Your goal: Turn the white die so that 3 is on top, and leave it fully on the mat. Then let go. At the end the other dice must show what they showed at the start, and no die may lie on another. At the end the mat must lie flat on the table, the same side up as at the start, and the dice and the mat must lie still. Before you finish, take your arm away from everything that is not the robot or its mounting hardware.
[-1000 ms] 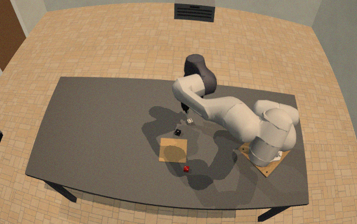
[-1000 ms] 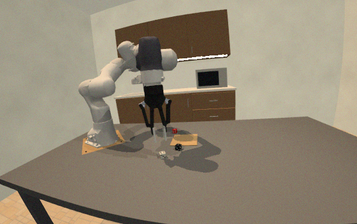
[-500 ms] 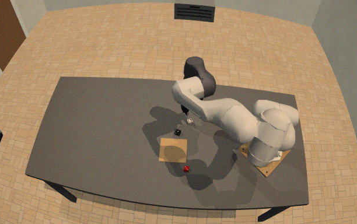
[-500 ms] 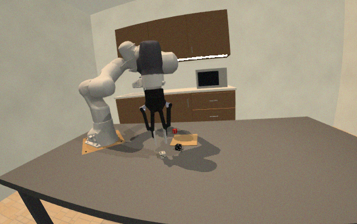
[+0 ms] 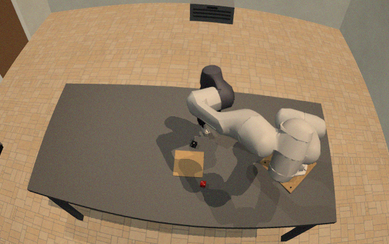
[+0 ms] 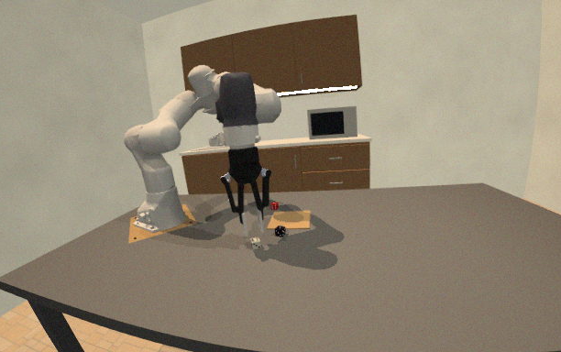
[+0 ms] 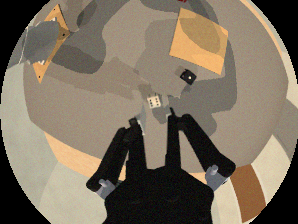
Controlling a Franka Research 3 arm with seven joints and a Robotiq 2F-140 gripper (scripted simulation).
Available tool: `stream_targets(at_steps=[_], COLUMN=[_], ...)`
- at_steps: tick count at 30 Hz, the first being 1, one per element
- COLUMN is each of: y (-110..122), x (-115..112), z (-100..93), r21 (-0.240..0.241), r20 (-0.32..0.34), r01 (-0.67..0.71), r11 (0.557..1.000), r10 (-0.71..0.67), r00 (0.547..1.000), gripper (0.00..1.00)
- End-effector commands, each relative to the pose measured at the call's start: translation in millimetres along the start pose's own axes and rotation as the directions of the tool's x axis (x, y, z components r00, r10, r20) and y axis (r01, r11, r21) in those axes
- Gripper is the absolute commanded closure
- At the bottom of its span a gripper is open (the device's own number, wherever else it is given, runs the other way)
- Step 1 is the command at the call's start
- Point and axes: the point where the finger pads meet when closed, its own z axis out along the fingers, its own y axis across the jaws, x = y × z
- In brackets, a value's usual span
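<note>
The white die (image 5: pixel 206 132) lies on the bare table, off the tan mat (image 5: pixel 189 163), near the mat's far right corner. It also shows in the exterior view (image 6: pixel 256 243) and in the wrist view (image 7: pixel 154 102). My gripper (image 6: pixel 252 226) (image 7: pixel 153 106) hangs upright down at the white die, fingers pointing down, partly open with a narrow gap and the die between them. The black die (image 5: pixel 194 144) lies on the table just off the mat's far edge. The red die (image 5: pixel 203 183) lies on the table just off the mat's near edge. Nothing lies on the mat (image 6: pixel 290 219).
The arm's base stands on a tan plate at the right end of the table. The arm reaches over the table behind the dice. A kitchen counter with a microwave (image 6: pixel 332 123) stands beyond the table.
</note>
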Motion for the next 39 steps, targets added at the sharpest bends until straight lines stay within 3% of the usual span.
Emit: stream_targets(at_steps=[1, 39], y=[0, 0], x=[-3, -3], z=[4.5, 14.6], r21=[-0.004, -0.004], r20=[0.008, 0.008], r01=[0.007, 0.007], r11=[1.000, 1.000], r10=[-0.007, -0.007], r00=[1.000, 1.000], gripper=[0.75, 0.75])
